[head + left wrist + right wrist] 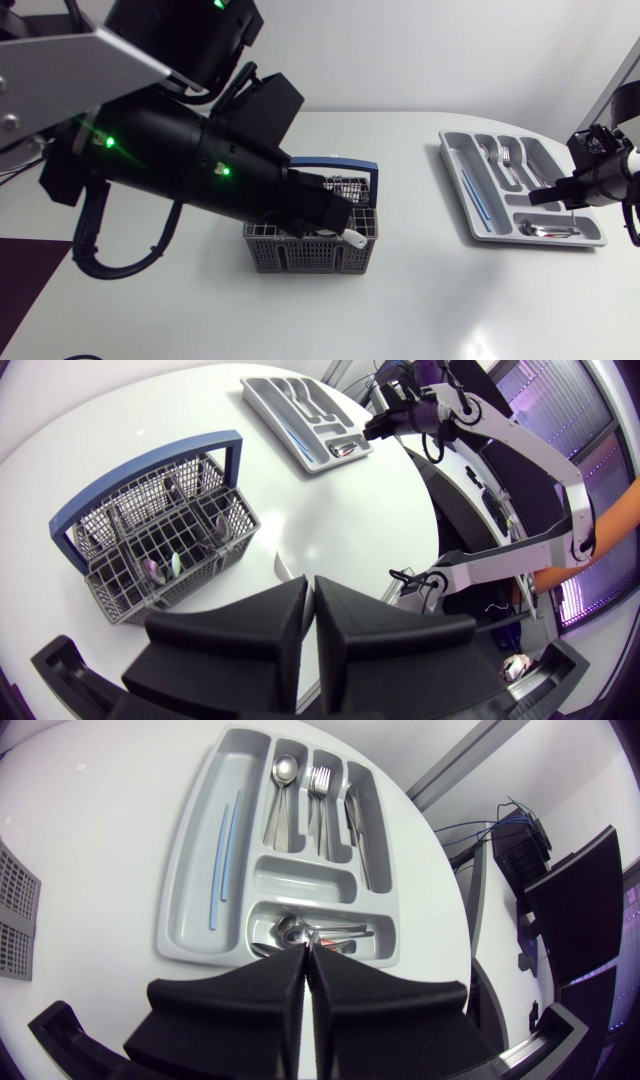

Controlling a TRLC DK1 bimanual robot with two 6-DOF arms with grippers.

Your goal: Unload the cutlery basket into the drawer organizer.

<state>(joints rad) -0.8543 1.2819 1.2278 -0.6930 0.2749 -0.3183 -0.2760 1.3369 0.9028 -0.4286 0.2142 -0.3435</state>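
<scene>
My left arm (180, 160) comes in from the left and its black end stands above the cutlery basket (290, 255), so part of the basket is hidden in the head view. The left pincer (310, 586) is clenched, its two fingers pressed together, with the basket just ahead of it. The basket is grey with a blue handle (335, 160) and stands near the middle of the counter (420, 290). A white-handled piece (355, 238) shows at its right end. Well apart, at the far right, lies the grey drawer organizer (190, 870). Its long left compartment holds two thin blue sticks (225, 860). Next to them lie spoons (282, 790), forks (318, 790) and knives (358, 830), and the nearest compartment holds small spoons (310, 930). The right pincer (306, 952) is also clenched and hangs above this nearest compartment.
</scene>
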